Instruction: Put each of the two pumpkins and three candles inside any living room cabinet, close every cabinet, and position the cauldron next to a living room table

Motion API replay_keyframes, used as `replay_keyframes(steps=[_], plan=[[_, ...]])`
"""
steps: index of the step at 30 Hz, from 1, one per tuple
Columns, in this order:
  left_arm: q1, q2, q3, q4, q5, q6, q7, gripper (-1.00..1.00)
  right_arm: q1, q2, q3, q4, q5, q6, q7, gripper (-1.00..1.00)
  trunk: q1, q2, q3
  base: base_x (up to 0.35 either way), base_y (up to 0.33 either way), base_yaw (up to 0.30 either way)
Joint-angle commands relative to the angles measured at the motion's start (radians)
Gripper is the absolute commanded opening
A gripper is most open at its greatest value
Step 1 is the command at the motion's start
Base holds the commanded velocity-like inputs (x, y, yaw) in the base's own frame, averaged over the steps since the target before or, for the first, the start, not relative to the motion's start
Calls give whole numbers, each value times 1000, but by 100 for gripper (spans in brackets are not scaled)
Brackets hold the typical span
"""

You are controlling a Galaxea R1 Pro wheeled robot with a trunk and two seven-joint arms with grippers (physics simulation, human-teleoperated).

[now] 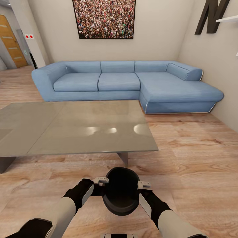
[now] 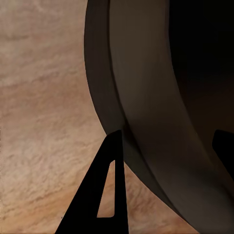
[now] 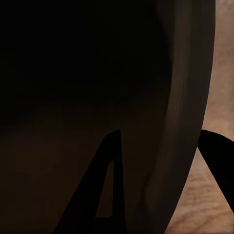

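Carrying the cauldron toward the table

Gripping the cauldron [image 1: 121,191] by its rim, my left claw [image 1: 100,181] and right claw [image 1: 144,185] each clamp opposite walls. It looks rigid, smooth, likely slippery. It hangs over the floor [image 1: 191,158], near the table [image 1: 76,129]; beyond that, the sofa [image 1: 125,82].

The cauldron [image 1: 121,191] is sitting at the bottom centre of the head view, between the left gripper [image 1: 100,185] on its left and the right gripper [image 1: 142,190] on its right, each straddling its rim. Above it in the frame, the table [image 1: 76,127] is spreading across the left and centre. Beyond the table, the sofa [image 1: 125,84] is running along the back wall, under a picture [image 1: 104,19] at top centre. A door [image 1: 12,41] is standing at upper left.
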Motion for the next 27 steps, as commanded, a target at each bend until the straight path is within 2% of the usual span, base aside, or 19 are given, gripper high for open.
replay_keyframes(steps=[1,27], plan=[[0,1,-5,0,-3,5,0,-100,-1,0,18,-9,-22,1,7,-100,0,0,-1,79,0,0],[0,1,-5,1,-3,5,0,-100,-1,0,18,-9,-22,1,7,-100,0,0,-1,73,0,0]])
